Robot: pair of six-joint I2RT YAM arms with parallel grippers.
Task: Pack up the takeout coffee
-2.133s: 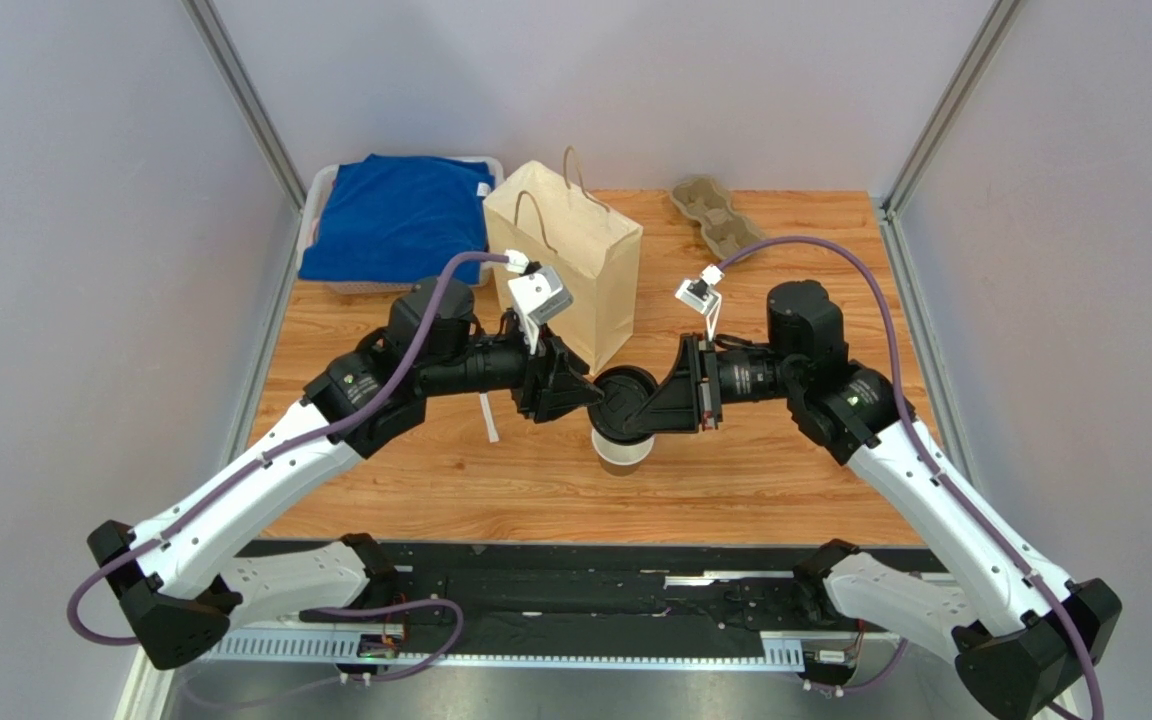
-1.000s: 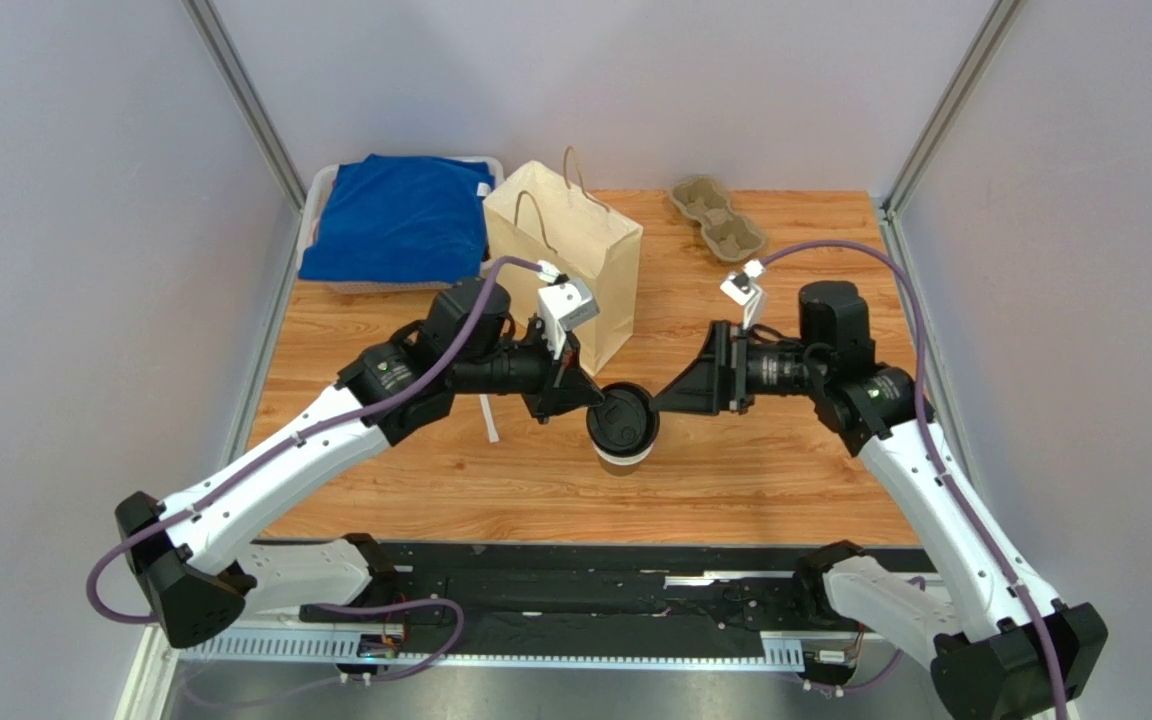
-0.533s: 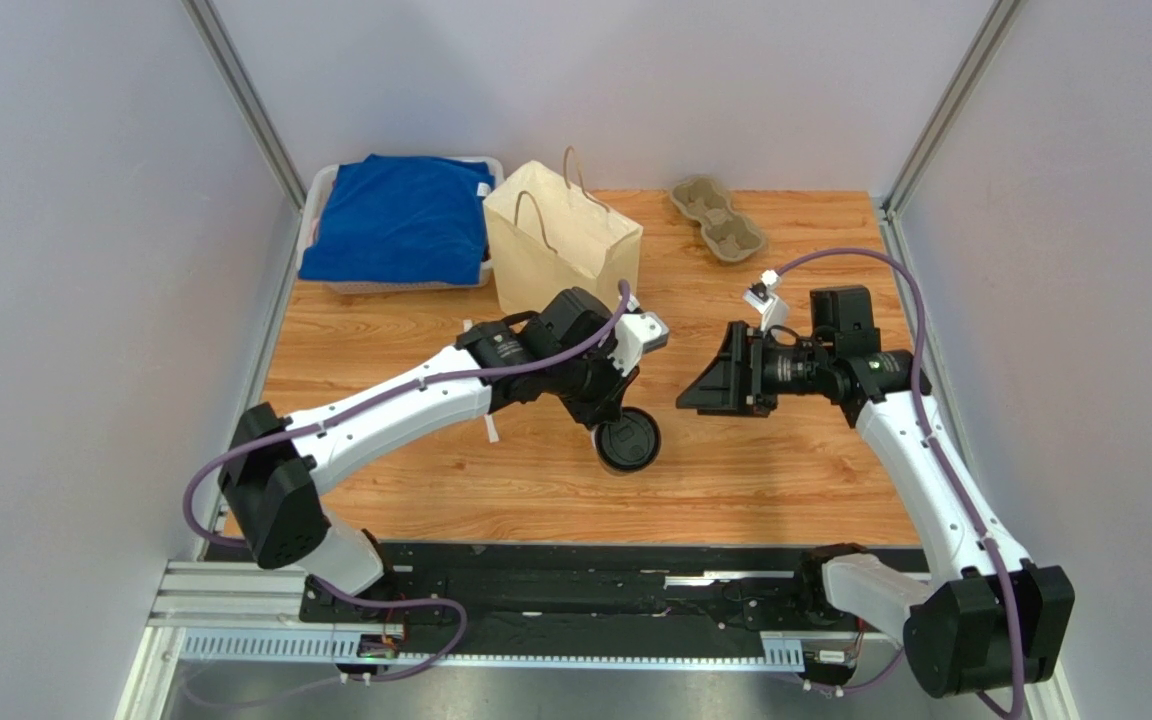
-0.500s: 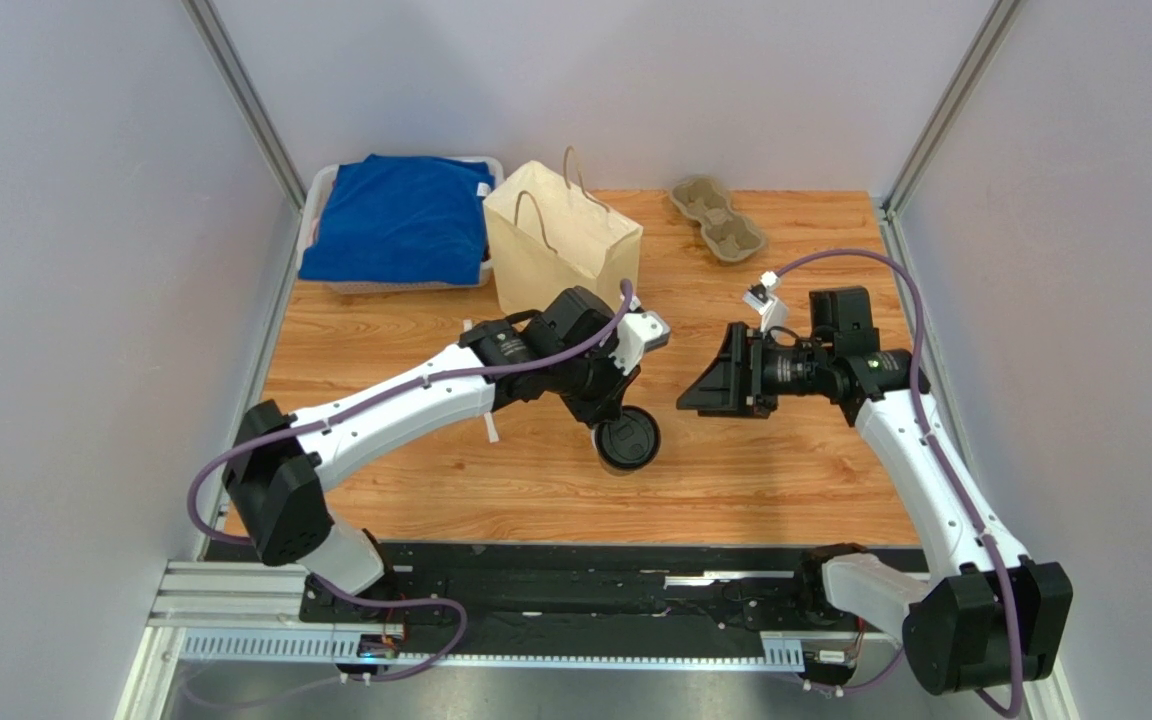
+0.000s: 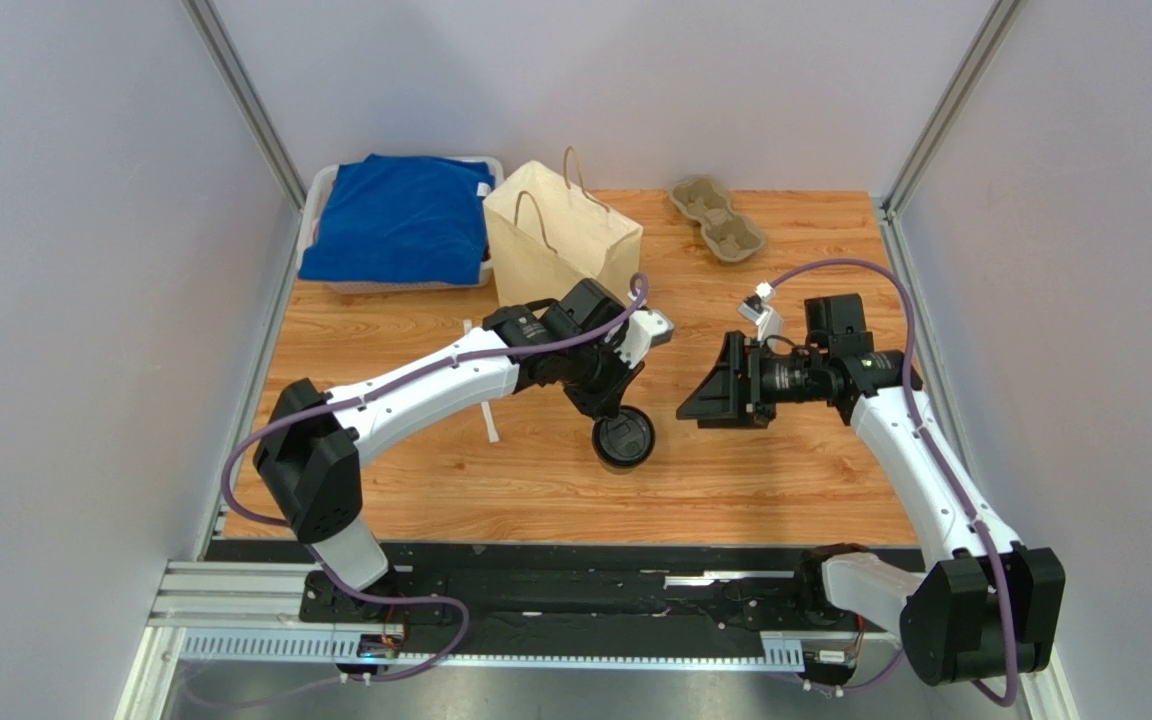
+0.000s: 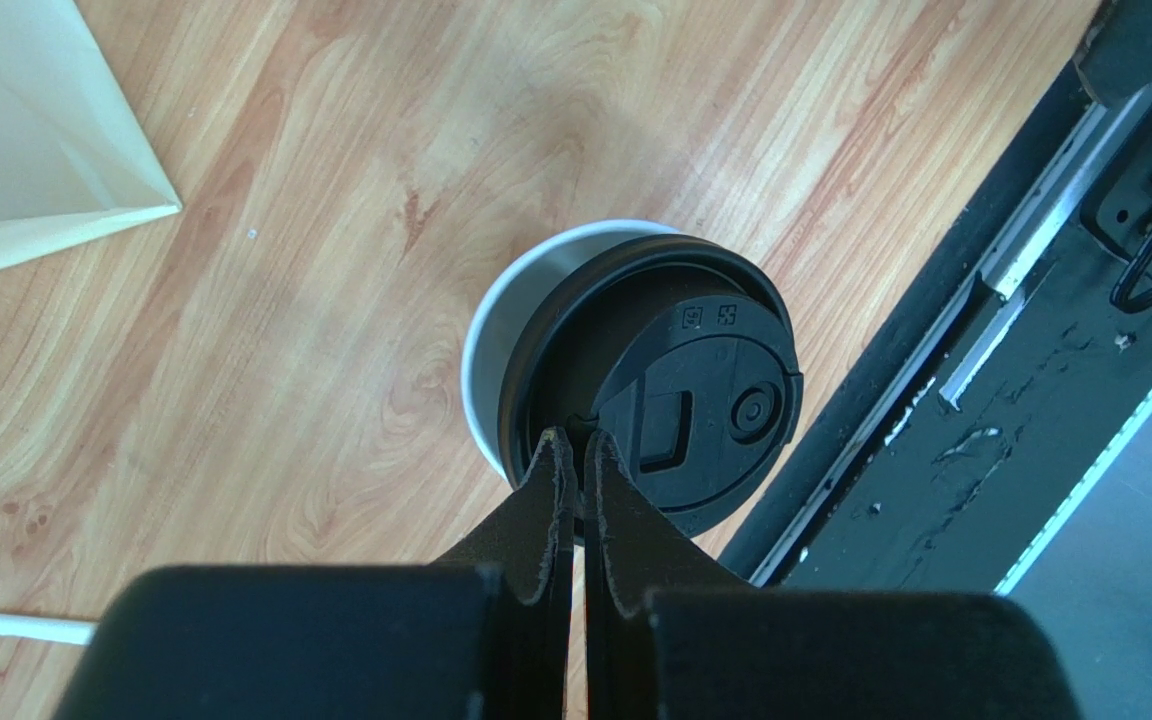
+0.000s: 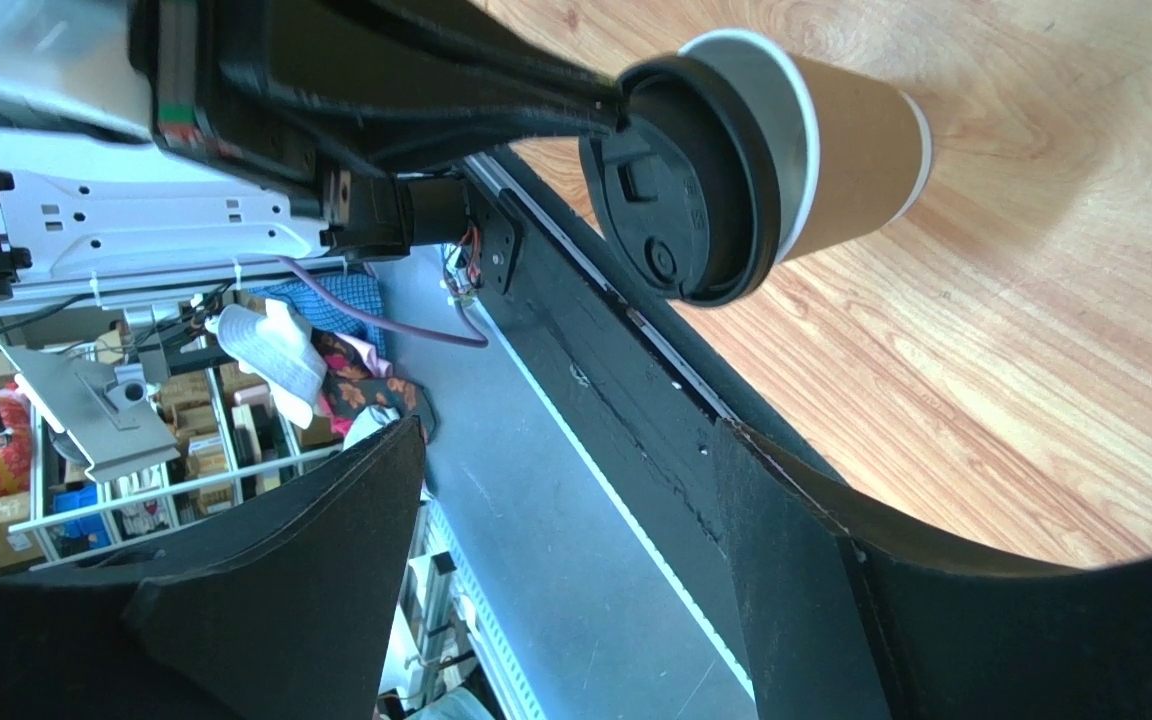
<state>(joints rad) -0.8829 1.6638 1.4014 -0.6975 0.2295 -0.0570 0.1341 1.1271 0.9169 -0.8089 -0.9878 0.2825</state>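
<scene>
The takeout coffee [image 5: 624,438] is a brown paper cup [image 7: 845,150] with a black lid [image 6: 687,405], at the table's near middle. My left gripper [image 5: 608,408] is shut on the lid's rim, its fingertips [image 6: 555,450] pinched together over the edge. I cannot tell whether the cup's base touches the wood. My right gripper [image 5: 692,410] stands open to the right of the cup, apart from it, with nothing between its fingers [image 7: 778,510]. A tan paper bag [image 5: 560,240] with handles stands upright behind the cup.
A grey-brown pulp cup tray [image 5: 714,215] lies at the back right. A blue cloth [image 5: 394,215] sits in a tray at the back left. A thin white straw [image 5: 488,420] lies under the left arm. The black rail [image 5: 567,578] borders the near edge.
The right gripper has let go of the cup and drawn back to the right. The left arm has swung round and its gripper has shut on the lid. The cup has barely shifted.
</scene>
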